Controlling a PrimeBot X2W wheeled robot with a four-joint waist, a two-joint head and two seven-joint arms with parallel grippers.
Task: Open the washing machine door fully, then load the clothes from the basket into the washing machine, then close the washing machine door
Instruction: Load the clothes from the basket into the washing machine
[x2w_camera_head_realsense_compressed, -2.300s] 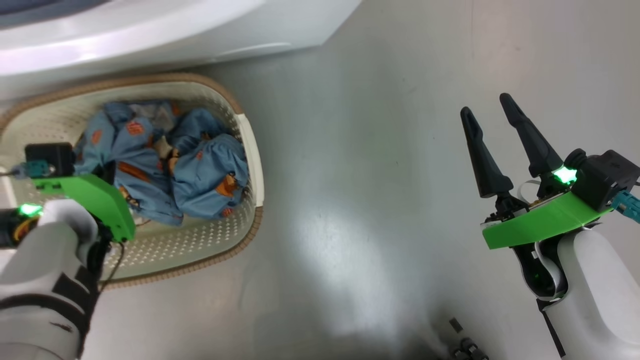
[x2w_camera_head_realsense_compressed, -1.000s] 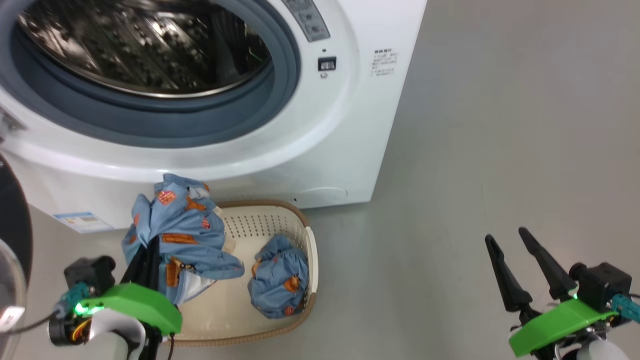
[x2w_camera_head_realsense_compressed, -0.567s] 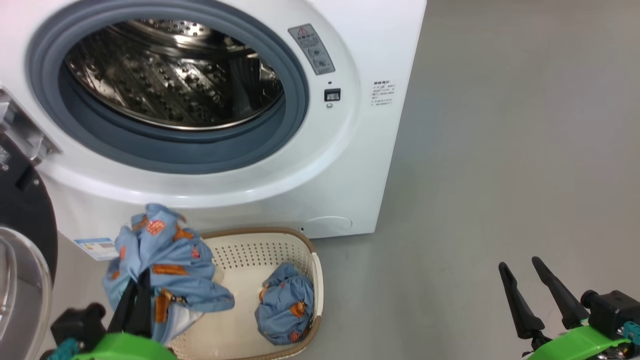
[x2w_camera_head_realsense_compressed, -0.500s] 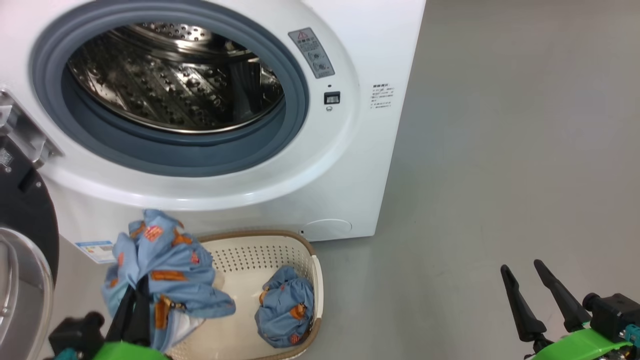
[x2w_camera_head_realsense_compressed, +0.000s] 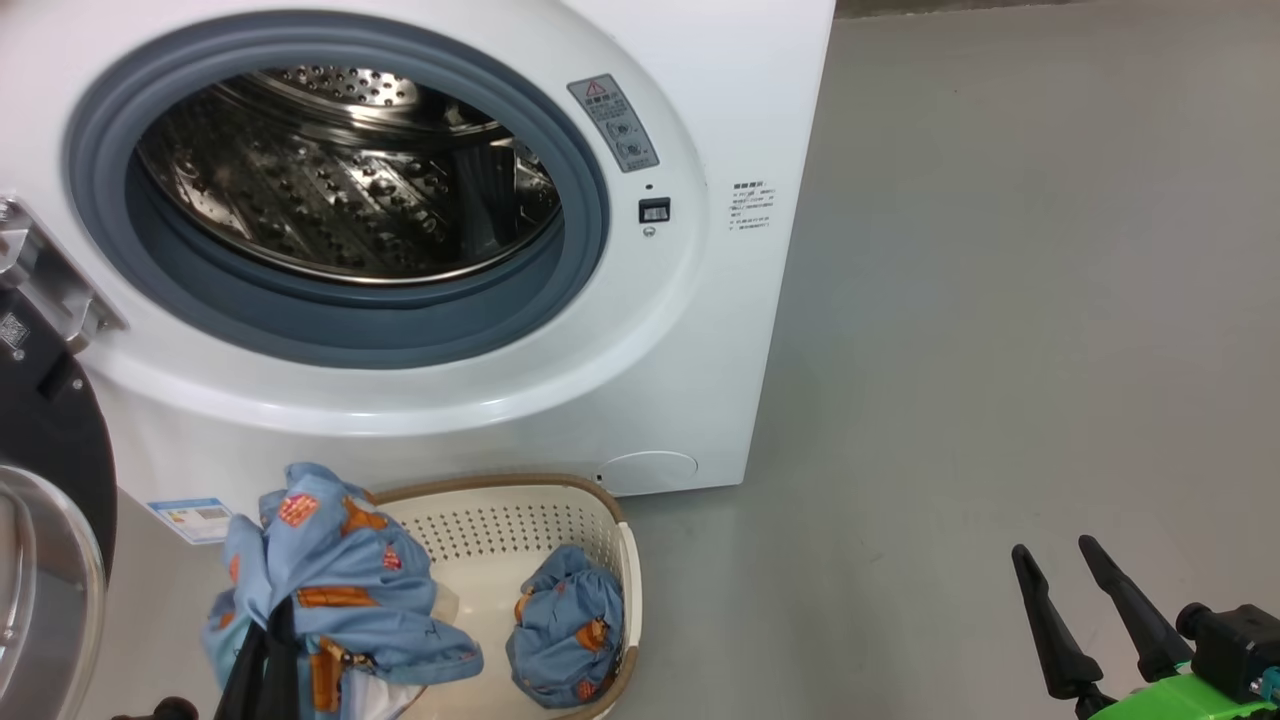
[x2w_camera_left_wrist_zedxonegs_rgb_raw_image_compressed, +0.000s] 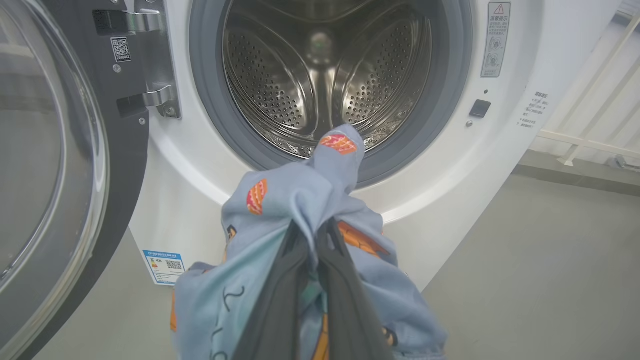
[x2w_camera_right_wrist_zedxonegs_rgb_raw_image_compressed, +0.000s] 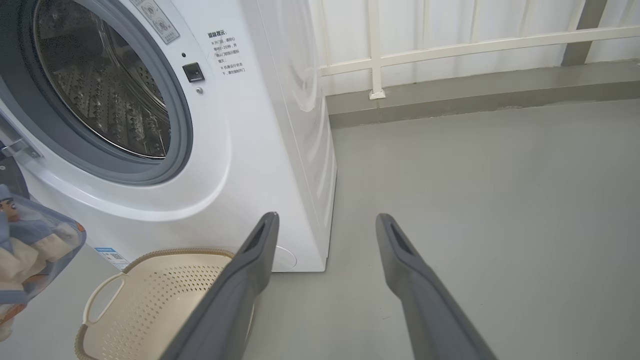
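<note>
- Since the earliest frame, the lifted garment (x2w_camera_left_wrist_zedxonegs_rgb_raw_image_compressed: 295, 200) has left the basket (x2w_camera_head_realsense_compressed: 520, 530), where both bundles then lay. It hangs before the washing machine (x2w_camera_head_realsense_compressed: 700, 330), just below the drum mouth. The head camera has also tilted upward.
- Left gripper (x2w_camera_left_wrist_zedxonegs_rgb_raw_image_compressed: 311, 231): long dark fingers pressed together, pinching a fold of the lifted garment. The cloth is soft and light blue with orange-brown printed figures, crumpled and draped around the fingers.
- Second garment (x2w_camera_head_realsense_compressed: 565, 640): same cloth, a rounded bundle in the basket's right end, against its wall.
- Basket: cream plastic, perforated sides, brown woven-look rim, rounded corners. It stands on the floor (x2w_camera_head_realsense_compressed: 1000, 350) just before the machine; its near edge is cut off.
- Washing machine: glossy white box, perforated steel drum (x2w_camera_head_realsense_compressed: 340, 180), grey rubber gasket (x2w_camera_head_realsense_compressed: 350, 335), blue label (x2w_camera_left_wrist_zedxonegs_rgb_raw_image_compressed: 162, 266) low on the front.
- Washing machine door (x2w_camera_left_wrist_zedxonegs_rgb_raw_image_compressed: 125, 165): swung wide at the left, a glossy black ring with a bulging clear bowl, partly out of frame.
- Right gripper (x2w_camera_head_realsense_compressed: 1052, 547): fingers spread wide with nothing between them, over smooth grey floor, well apart from the basket.
- Sticker print is too small to read.
</note>
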